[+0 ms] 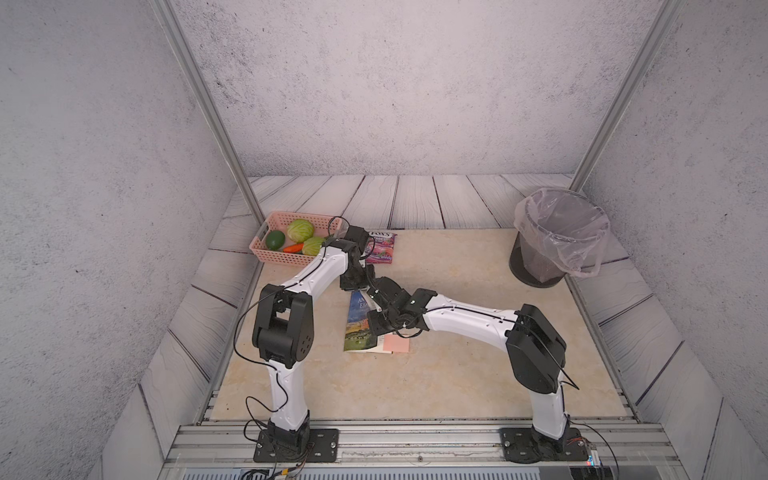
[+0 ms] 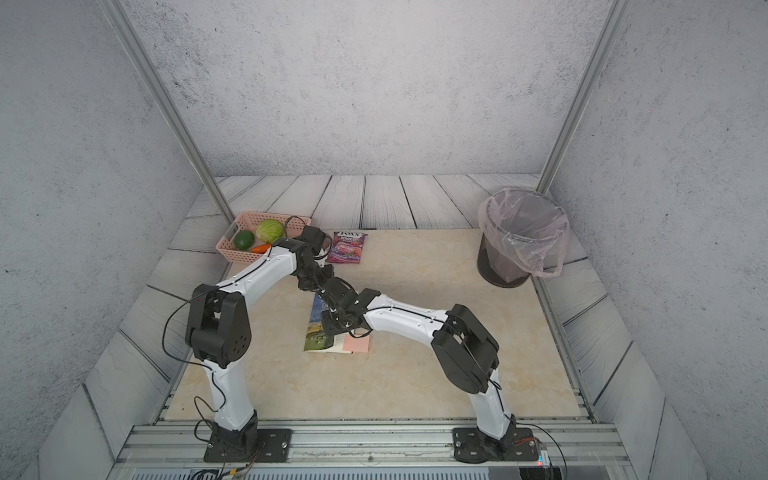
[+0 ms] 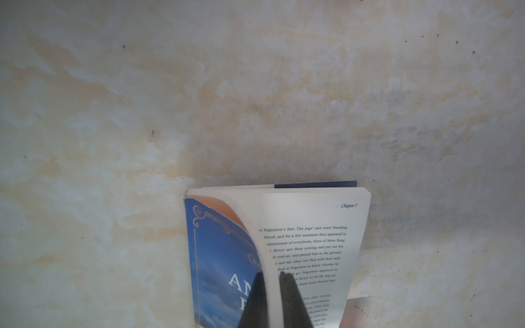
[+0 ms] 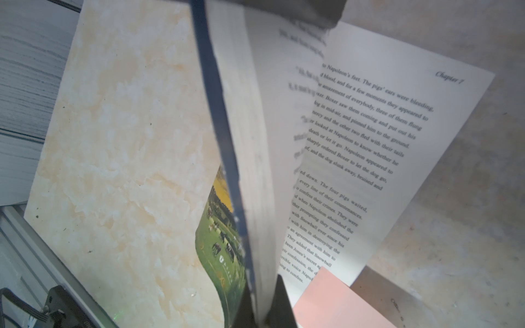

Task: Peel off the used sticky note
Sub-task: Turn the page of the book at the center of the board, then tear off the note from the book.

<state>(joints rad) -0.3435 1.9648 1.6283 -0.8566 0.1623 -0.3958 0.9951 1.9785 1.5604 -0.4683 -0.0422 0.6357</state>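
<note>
— Right, where to find the pink square paper sticky note [image 4: 335, 301]?
— Stuck on the bared page at the green-field end of the soft paperback book [image 1: 357, 328] with the blue-sky and green-field cover, at its outer corner, overhanging onto the beige marble-look tabletop [image 1: 457, 291]. Not peeled yet.
— And the left gripper [image 3: 271, 277]?
— Pinched tight on the raised cover and leaves near the book's blue-sky end. Hold that lift steady to leave the page bare.
— And the right gripper [image 4: 264, 286]?
— Astride the same raised leaves at the book's green-field end, just beside the note. Cannot tell whether clamping or slack.
— How to peel well?
— Best, probably: clear the right jaws off the leaves, drop onto the overhanging flap, nip the note alone, then draw it slowly and low across the page from the loose edge. Avoid pinching the page beneath; thin paper, apt to lift or tear.
</note>
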